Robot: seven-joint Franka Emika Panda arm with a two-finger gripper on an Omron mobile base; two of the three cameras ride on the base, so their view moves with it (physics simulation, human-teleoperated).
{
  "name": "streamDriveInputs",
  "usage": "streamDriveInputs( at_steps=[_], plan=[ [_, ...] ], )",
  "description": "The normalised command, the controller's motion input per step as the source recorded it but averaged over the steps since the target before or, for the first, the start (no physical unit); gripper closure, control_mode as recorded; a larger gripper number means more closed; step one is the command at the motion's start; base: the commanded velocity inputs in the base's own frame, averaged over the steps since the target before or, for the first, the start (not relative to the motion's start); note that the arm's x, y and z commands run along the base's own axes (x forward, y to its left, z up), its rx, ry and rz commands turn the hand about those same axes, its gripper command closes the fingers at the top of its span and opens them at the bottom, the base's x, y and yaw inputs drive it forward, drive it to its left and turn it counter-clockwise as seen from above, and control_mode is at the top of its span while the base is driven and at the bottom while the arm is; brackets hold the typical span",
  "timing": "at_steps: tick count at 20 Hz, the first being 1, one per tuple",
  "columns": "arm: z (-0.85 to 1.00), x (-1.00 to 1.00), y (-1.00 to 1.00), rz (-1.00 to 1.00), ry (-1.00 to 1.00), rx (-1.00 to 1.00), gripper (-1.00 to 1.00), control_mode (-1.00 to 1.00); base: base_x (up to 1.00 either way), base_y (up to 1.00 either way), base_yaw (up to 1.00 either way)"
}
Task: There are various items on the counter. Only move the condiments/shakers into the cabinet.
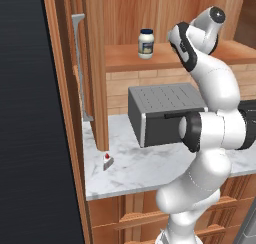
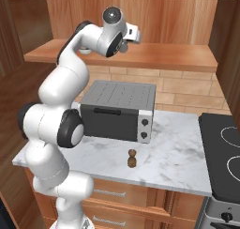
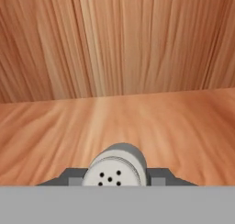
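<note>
Holding a small light-grey shaker with a perforated top (image 3: pixel 117 169), the fingers (image 3: pixel 117 178) pinch it from both sides, one dark tip at each flank, its holed cap facing back at the hand camera. Its long axis runs along the fingers, pointing over the plank shelf (image 3: pixel 137 122) toward the panelled wood back of the brown wooden wall cupboard (image 3: pixel 114 39); the coming set-down turns on that gap between shaker base and plank, and I cannot tell whether they touch.

From the left base view, a white jar with dark blue lid and label (image 1: pixel 145 43) stands near the shelf's front edge, with a tiny red-topped white wedge (image 1: pixel 107 161) on the white-grey marbled surface (image 1: pixel 140 170). Across in the right base view, a small dark-brown wooden pepper mill (image 2: pixel 132 158) waits near the surface's front edge, before the dark grey toaster oven (image 2: pixel 117 110).
</note>
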Motion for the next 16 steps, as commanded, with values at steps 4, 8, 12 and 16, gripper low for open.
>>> streamDriveInputs(
  at_steps=[4,8,12,16],
  plan=[
    [-0.19,0.25,0.0,0.0,-0.08,-0.02,-1.0,-1.0,0.0,0.0,0.0],
    [-0.14,0.2,0.0,0.0,-0.08,-0.07,-1.0,-1.0,0.0,0.0,0.0],
    [-0.13,0.23,0.0,0.0,-0.04,-0.08,-1.0,-1.0,0.0,0.0,0.0],
    [-0.08,0.23,0.0,0.0,-0.01,-0.05,-1.0,-1.0,0.0,0.0,0.0]
  ],
)
